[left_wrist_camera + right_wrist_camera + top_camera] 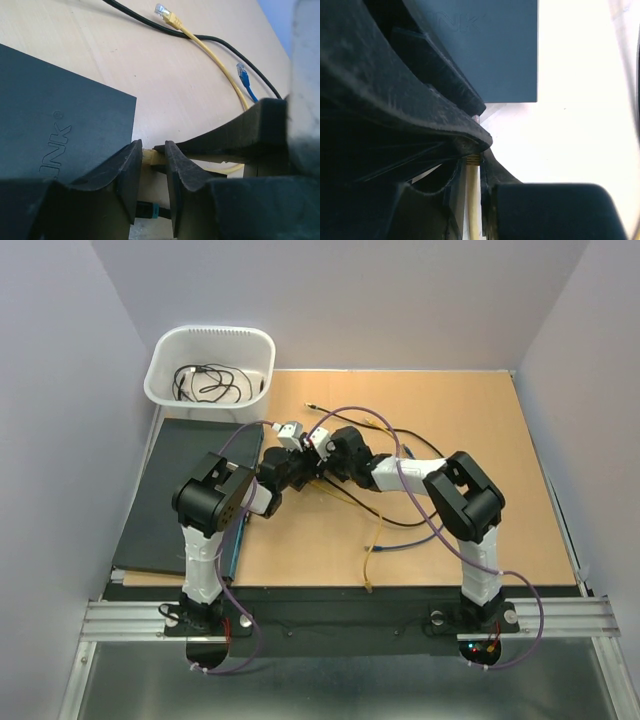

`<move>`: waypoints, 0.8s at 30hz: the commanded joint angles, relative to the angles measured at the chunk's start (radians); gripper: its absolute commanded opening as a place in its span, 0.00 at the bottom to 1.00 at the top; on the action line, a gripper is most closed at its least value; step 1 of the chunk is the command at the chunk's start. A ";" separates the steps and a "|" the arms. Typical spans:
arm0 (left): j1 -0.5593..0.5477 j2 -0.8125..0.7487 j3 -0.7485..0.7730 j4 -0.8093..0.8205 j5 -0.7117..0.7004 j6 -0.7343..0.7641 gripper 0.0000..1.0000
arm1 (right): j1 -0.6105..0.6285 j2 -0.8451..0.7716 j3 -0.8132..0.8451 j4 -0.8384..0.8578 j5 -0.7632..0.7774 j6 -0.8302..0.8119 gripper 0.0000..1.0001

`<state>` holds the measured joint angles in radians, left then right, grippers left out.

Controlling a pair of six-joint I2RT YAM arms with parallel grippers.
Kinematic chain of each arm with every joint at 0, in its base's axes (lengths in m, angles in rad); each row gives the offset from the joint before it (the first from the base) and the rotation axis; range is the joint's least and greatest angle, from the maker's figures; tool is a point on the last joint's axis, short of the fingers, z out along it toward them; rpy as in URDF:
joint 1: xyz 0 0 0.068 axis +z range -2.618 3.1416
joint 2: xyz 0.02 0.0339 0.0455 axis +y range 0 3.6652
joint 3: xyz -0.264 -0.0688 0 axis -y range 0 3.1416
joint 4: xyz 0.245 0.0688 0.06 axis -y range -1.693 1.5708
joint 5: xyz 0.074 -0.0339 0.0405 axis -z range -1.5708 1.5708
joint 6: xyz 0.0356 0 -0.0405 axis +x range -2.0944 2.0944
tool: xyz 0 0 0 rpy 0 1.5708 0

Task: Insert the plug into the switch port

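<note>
In the left wrist view the flat black switch box (60, 115), lettered "LINK", lies on the tan board. Its ports are hidden. A yellow plug (152, 157) sits just past the box's near right corner. My left gripper (151, 151) is part open around it, one finger on each side. My right gripper (472, 172) is shut on the yellow cable (472, 200) right behind the plug, and one of its fingers (225, 135) reaches in from the right. From above, the left gripper (298, 472) and right gripper (318, 468) meet mid-board to the right of the box.
A second yellow plug (167, 15), a blue plug (243, 75) and a black cable (220, 42) lie on the board beyond. A black connector with a blue ring (150, 211) lies under my fingers. A white bin (165, 355) of black cables stands back left, beside the black switch box.
</note>
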<state>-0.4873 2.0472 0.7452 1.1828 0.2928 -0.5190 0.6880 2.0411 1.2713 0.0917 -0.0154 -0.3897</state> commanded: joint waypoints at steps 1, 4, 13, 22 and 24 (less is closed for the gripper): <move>-0.163 0.139 -0.116 -0.393 0.397 -0.102 0.40 | 0.084 0.024 0.005 0.480 -0.037 -0.024 0.00; -0.163 0.128 -0.116 -0.390 0.398 -0.104 0.40 | 0.084 0.021 -0.019 0.480 -0.015 -0.003 0.03; -0.079 -0.039 -0.055 -0.550 0.356 -0.052 0.41 | 0.084 -0.025 -0.160 0.511 0.009 0.089 0.00; 0.111 -0.277 0.123 -0.845 0.188 0.074 0.45 | 0.084 -0.148 -0.300 0.516 0.043 0.173 0.00; 0.130 -0.278 0.157 -0.853 0.158 0.074 0.48 | 0.084 -0.162 -0.305 0.494 0.031 0.181 0.00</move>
<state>-0.3912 1.8080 0.8467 0.5236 0.4717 -0.4973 0.7628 1.9465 0.9737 0.5034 0.0551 -0.2687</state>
